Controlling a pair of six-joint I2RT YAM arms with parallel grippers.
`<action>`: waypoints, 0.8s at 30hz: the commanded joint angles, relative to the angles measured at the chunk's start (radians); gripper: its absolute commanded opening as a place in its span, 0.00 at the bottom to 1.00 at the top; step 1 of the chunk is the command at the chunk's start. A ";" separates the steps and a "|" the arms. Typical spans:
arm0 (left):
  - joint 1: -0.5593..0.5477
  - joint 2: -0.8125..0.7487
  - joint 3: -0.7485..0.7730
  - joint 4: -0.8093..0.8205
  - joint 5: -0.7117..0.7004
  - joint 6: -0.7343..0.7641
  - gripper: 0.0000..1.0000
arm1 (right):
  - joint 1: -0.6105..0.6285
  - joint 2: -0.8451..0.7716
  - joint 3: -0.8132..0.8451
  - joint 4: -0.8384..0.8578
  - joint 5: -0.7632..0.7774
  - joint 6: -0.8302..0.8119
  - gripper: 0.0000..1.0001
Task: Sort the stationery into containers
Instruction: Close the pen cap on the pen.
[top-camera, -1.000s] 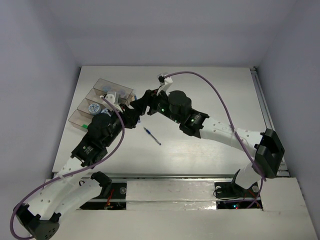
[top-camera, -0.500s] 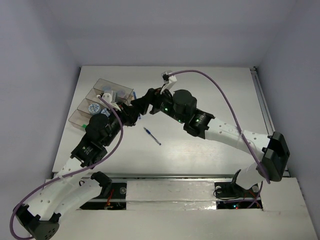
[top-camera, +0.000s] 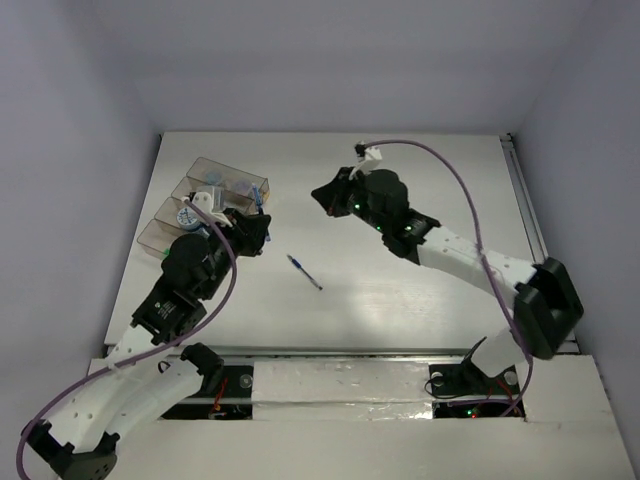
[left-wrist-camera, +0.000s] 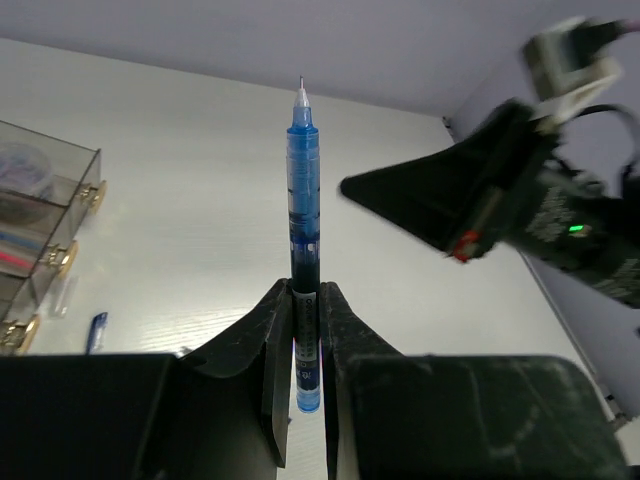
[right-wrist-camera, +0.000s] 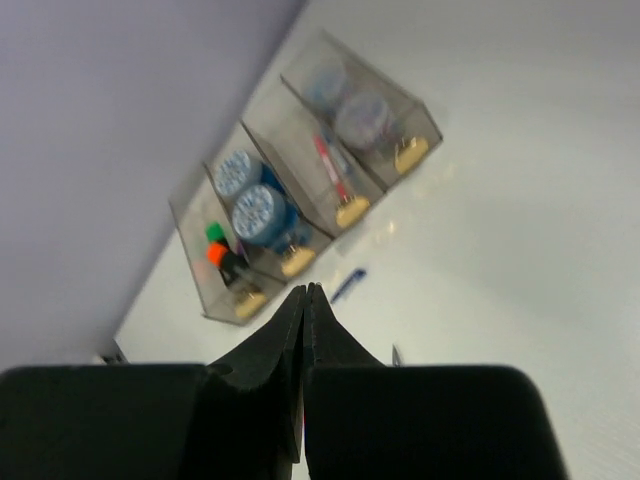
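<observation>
- Left wrist view: left gripper (left-wrist-camera: 306, 298) clamps the blue pen (left-wrist-camera: 303, 200), tip toward 12 o'clock; barrel print is unreadable.
- Right gripper (right-wrist-camera: 305, 293) is pressed together, holding nothing; containers (right-wrist-camera: 420, 122) lie toward 11 o'clock.

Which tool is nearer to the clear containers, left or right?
Left. The left tool, holding a blue pen, is right beside the containers; the right tool is farther off, over the middle of the table.

Two arms in white shells with black cylindrical motor joints: left arm (top-camera: 190, 268), right arm (top-camera: 455, 260). A thin purple cable (top-camera: 405, 143) runs along each. Tiny green LED (left-wrist-camera: 577, 229) on a right joint. Left gripper (left-wrist-camera: 307, 290) has matte black wedge fingers (left-wrist-camera: 268, 345).
</observation>
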 joint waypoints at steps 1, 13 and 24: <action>0.002 -0.033 0.076 -0.047 -0.065 0.058 0.00 | 0.014 0.163 0.059 -0.007 -0.125 0.014 0.00; 0.002 -0.100 0.086 -0.081 -0.078 0.135 0.00 | 0.063 0.648 0.383 -0.007 -0.092 0.077 0.08; 0.002 -0.175 0.046 -0.045 -0.032 0.149 0.00 | 0.117 0.933 0.713 -0.159 0.043 0.099 0.47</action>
